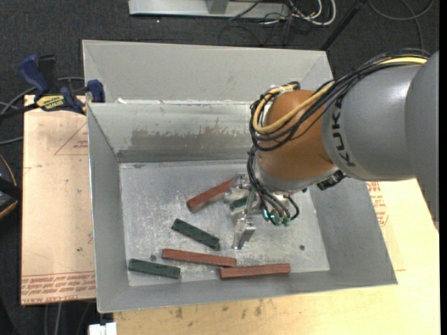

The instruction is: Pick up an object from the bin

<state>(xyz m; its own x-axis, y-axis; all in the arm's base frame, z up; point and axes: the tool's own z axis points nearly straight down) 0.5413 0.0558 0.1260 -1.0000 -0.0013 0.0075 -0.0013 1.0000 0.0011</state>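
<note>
**Gripper low, mid-bin**

Gripper (243,237) hangs over a dark green bar in the middle of the bin (105,187). Nearest things: slanted red bar (211,195) just up-left, another green bar (195,234) just left, long red bar (199,257) just beneath the tip. Jaws apart or together: can't tell. Front red bar (255,271) and corner green bar (154,269) lie by the near wall.

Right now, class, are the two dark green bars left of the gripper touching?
Apart. The camera view shows bare bin floor between the central green bar and the front-left green bar.
</note>
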